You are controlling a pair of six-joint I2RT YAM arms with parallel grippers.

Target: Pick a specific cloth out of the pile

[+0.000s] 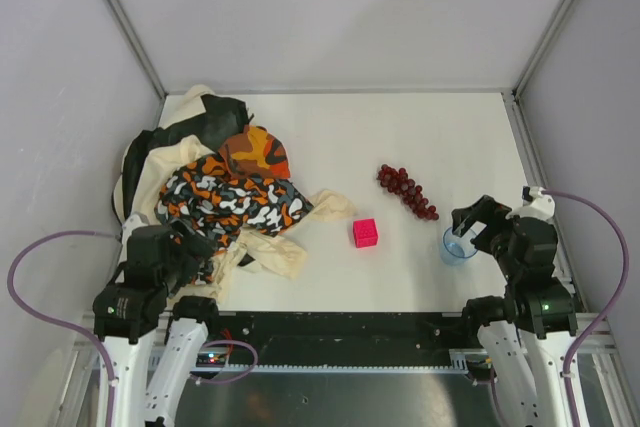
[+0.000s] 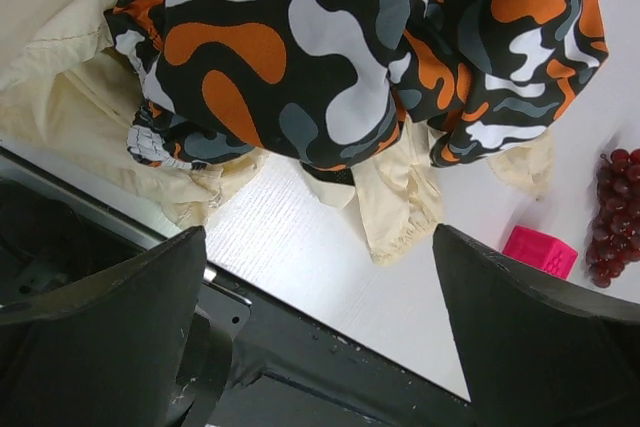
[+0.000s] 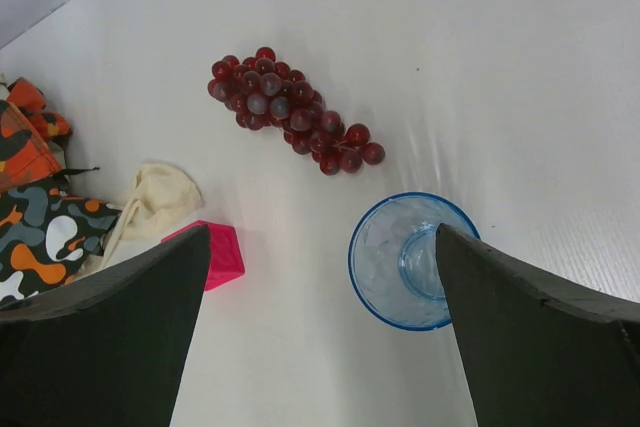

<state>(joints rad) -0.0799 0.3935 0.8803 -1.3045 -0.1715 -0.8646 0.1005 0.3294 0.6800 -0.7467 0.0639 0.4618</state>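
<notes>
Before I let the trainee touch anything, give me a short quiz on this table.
1. True or false: the left gripper and the right gripper are both shut.
2. The cube beside the pile is: A pink, B green, C blue.
3. Fill in: close by the right gripper stands a blue ____.
Key: 1 false; 2 A; 3 cup.

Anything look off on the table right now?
Nothing is spilled or damaged: the blue cup stands upright, and the grapes and pink cube lie apart from it. One oddity: the pile shows only camouflage, cream and black fabric. No plain mustard-yellow cloth is visible in any view, so it may be buried.
</notes>
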